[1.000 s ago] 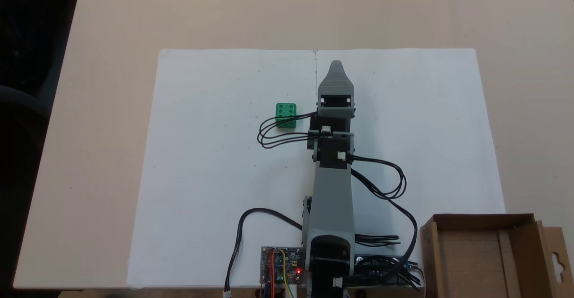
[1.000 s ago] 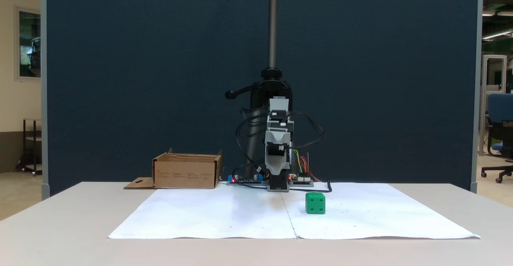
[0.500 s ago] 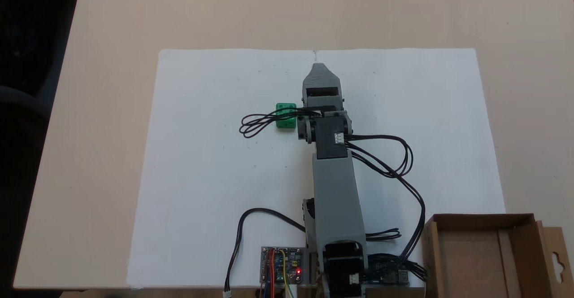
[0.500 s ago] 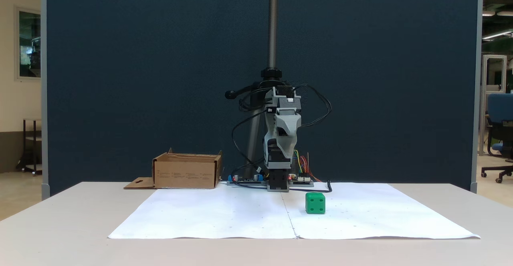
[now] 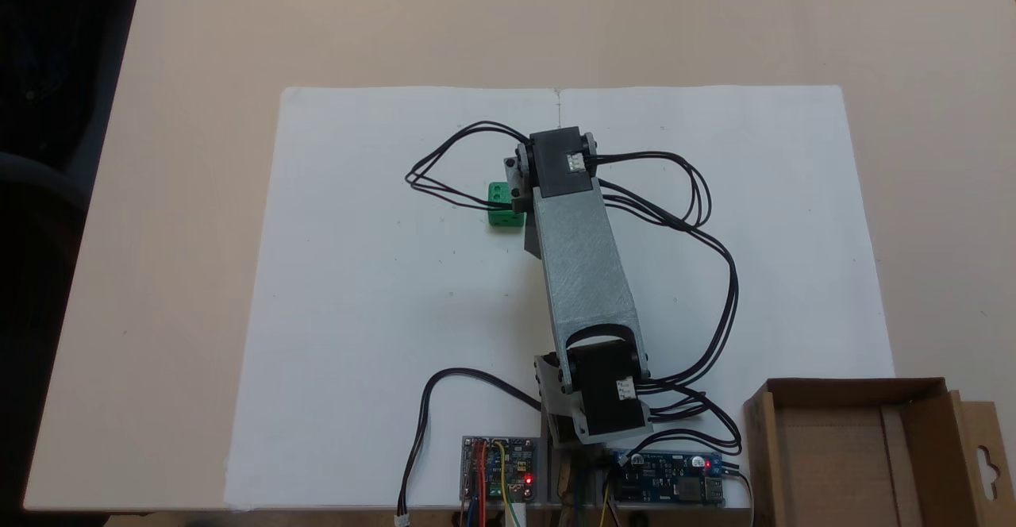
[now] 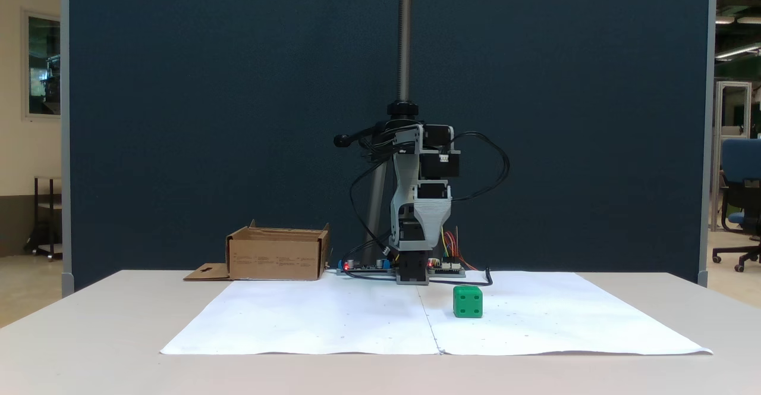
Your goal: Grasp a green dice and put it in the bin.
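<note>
beige table (image 5: 198, 194) with a white paper sheet (image 6: 333, 317) on it, dark blue panel (image 6: 208, 115) behind. green dice (image 6: 468, 301) sits on the paper, just beside the arm (image 5: 583, 265) from above. gripper (image 6: 429, 228) points down (can't tell if its jaws are apart). bin (image 5: 853, 451) sits off at the corner, well apart.

Open white paper (image 5: 357, 289) surrounds the green dice (image 6: 468, 301) mid-sheet, black cables (image 5: 444, 186) looping over it, while the bin (image 5: 861, 451) occupies the table's (image 5: 198, 51) near-right corner.
</note>
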Controlling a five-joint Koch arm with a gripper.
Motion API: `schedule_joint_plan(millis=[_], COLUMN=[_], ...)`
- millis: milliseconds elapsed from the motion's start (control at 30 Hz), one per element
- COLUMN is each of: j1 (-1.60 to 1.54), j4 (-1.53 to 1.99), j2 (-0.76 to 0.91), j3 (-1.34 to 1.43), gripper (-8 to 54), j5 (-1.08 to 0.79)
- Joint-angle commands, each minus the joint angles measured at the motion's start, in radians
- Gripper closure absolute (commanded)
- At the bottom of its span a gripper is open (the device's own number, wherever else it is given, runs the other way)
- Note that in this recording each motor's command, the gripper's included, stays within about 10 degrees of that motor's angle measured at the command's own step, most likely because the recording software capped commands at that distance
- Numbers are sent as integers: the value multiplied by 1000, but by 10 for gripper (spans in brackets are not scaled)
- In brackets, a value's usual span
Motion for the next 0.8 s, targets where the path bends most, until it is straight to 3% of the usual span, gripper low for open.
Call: schedule_joint_plan(millis=[0,767], j1=[-41,-120], j4=[52,-95], j2=[0,-328], j3=[-52,-206], gripper=[22,19], j5=[89,189])
